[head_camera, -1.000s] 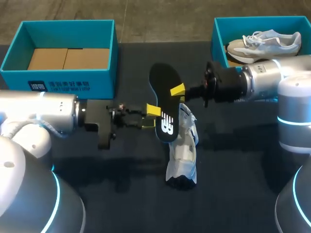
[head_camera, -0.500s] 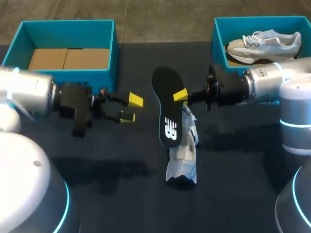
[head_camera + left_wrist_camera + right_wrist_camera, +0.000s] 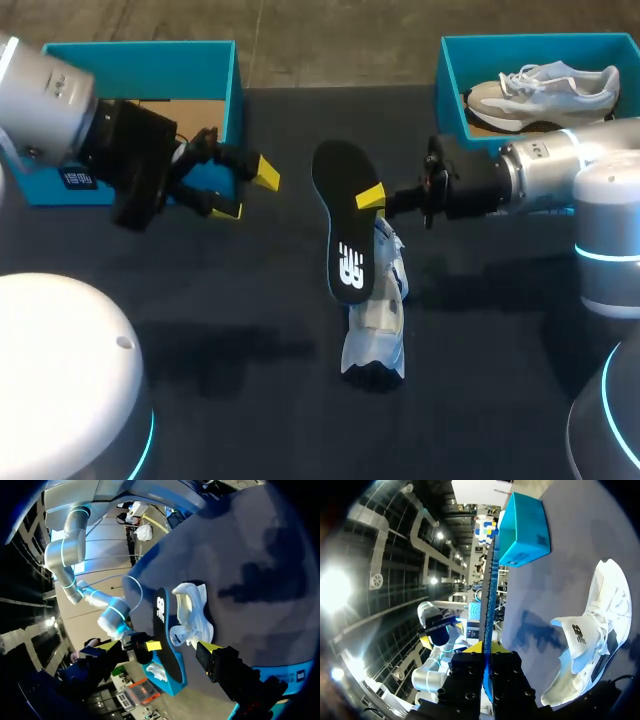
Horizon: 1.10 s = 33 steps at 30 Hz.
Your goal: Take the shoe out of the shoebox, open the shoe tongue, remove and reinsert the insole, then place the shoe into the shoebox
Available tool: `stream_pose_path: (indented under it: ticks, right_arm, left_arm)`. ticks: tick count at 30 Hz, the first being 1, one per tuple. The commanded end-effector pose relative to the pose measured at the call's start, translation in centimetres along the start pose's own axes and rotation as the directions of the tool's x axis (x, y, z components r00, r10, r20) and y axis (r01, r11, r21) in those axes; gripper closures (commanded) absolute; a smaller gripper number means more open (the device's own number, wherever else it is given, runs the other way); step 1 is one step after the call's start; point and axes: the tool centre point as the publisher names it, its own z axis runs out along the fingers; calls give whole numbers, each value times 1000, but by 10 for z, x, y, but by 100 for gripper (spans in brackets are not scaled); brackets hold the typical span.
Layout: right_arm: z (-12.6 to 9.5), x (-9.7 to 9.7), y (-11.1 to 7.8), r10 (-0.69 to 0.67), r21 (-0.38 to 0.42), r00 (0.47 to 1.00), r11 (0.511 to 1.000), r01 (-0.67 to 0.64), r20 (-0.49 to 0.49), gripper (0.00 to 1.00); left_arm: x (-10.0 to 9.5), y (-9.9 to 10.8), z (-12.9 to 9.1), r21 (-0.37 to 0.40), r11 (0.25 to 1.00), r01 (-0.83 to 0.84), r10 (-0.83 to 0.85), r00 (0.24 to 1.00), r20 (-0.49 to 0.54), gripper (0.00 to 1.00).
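The right gripper (image 3: 366, 198) is pinched on the black insole (image 3: 343, 240), holding it on edge close by the white shoe (image 3: 378, 320), which lies on the table. The left gripper (image 3: 243, 190) hangs spread wide and empty beside the left shoebox (image 3: 150, 58). To reseat the insole well, I'd lead with its toe end, aligned with the steadied shoe. The wrist cameras show the shoe's mouth and tongue.
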Motion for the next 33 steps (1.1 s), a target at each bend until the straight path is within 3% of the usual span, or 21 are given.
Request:
stream_pose_path:
  ticks: [1, 8, 16, 33]
  right_arm:
    - [4, -3, -2, 1, 29, 1000, 1000, -2, 12, 100]
    - [7, -7, -5, 0, 68, 1000, 998, -2, 31, 100]
    - [3, -11, -9, 9, 77, 999, 997, -12, 33, 100]
    - [3, -11, -9, 9, 77, 999, 997, -12, 33, 100]
  left_arm:
    - [-5, 1, -4, -1, 1000, 5, -5, 999, -47, 0]
    - [-7, 29, -20, 42, 998, 47, -39, 984, -174, 0]
    - [-8, 58, -31, 84, 992, 92, -70, 969, -236, 0]
    - [-15, 91, -17, 169, 961, 218, -136, 908, -397, 0]
